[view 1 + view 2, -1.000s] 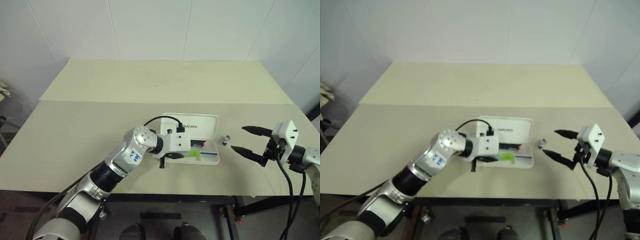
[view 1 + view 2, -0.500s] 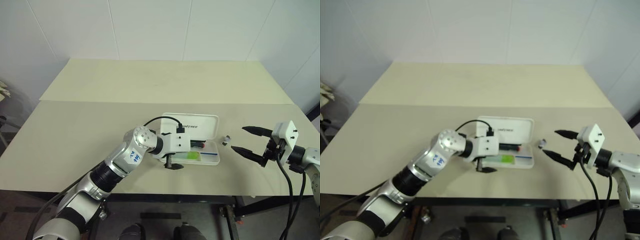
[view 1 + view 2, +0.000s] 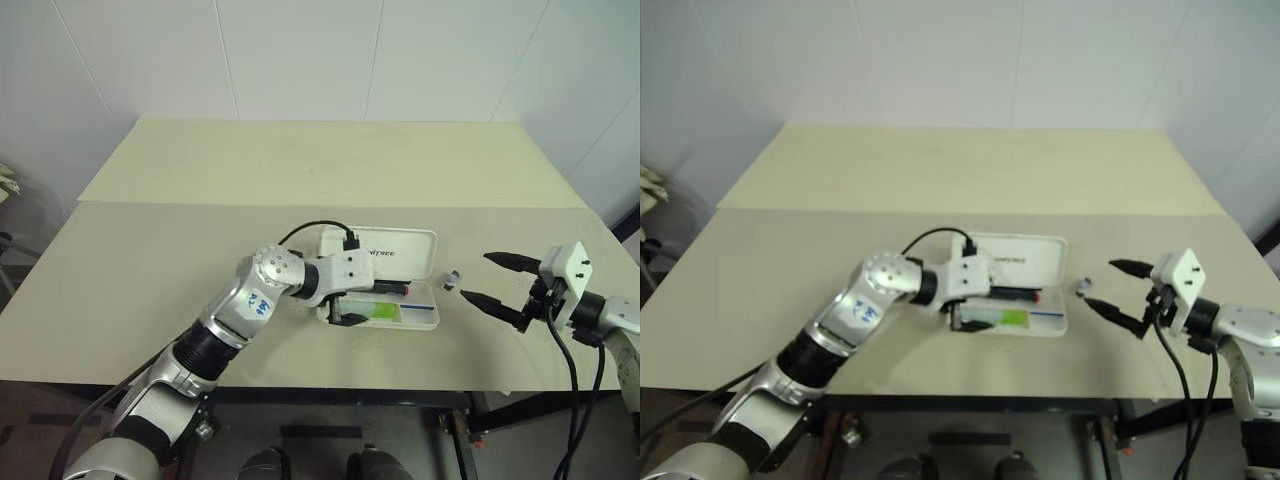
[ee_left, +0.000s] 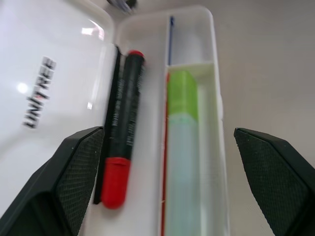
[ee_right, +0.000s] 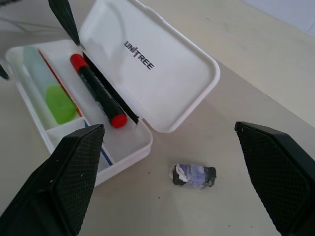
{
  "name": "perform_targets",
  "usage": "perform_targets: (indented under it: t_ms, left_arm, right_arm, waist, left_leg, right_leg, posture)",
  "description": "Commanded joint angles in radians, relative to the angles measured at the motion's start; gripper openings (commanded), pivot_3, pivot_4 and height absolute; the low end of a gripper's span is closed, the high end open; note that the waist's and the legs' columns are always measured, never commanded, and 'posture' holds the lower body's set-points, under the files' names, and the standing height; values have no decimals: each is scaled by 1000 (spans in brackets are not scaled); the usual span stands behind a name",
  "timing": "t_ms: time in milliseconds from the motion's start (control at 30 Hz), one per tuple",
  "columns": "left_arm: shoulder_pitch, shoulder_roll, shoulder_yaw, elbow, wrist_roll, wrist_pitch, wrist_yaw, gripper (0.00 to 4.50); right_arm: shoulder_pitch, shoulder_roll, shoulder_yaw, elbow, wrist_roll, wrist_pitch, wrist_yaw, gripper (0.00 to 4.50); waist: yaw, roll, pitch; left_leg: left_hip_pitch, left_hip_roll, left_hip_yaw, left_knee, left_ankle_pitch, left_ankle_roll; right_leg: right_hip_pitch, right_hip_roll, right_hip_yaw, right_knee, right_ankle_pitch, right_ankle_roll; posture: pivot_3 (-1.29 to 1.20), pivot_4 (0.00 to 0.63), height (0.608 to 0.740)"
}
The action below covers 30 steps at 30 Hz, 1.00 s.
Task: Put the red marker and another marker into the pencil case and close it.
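Observation:
The white pencil case (image 3: 431, 318) lies open on the table, its lettered lid (image 5: 162, 73) folded back flat. In its tray the red marker (image 4: 123, 123), black with red ends, lies beside the lid hinge. The other marker (image 4: 183, 147), with a green cap and a pale mint body, lies in the outer compartment. My left gripper (image 3: 345, 310) hovers open at the tray's left end, its fingers (image 4: 74, 172) spread wider than the tray and touching nothing. Right of the case my right gripper (image 3: 475, 276) stands open and empty.
A small dark wrapped object (image 5: 193, 176) lies on the table between the case and my right gripper. A thin red-and-blue stick (image 4: 171, 29) and a thin black pen (image 4: 114, 88) also lie in the tray. The cream table (image 3: 200, 250) stretches far behind and left.
My left gripper opened, left the green-capped marker lying in the tray, and drew back slightly up and to the left. My right arm stayed put.

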Motion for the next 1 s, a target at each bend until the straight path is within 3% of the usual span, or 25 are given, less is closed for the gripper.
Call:
perform_targets:
  t_ms: [33,367,567,1000]
  left_arm:
    - [18,-20,81,-17,-72,-47,21,4485]
    - [110,-40,245,1,-308,-223,-54,4485]
    - [150,29,314,43,-416,-285,-171,4485]
    - [149,171,352,142,-445,-388,-314,4485]
  right_arm:
    - [-26,24,2,17,-52,-40,-80,4500]
    - [-7,216,34,-46,-169,-1,-396,4500]
    - [-27,335,39,-31,-236,51,-608,4500]
    - [-71,447,68,-14,-245,82,-738,4500]
  waist:
    - [0,0,0]
    - [-12,0,0]
    - [-26,0,0]
    - [-25,0,0]
  left_leg:
    - [0,0,0,0,0,0]
    - [0,0,0,1,1,-2]
    - [1,0,0,0,2,-3]
    - [1,0,1,-3,2,-3]
  right_leg:
    - [0,0,0,0,0,0]
    - [0,0,0,2,0,0]
    - [0,0,-1,3,0,0]
    - [-1,0,-1,1,0,0]
  posture:
    - [0,150,740]
    - [0,150,740]
    - [0,150,740]
    - [0,150,740]
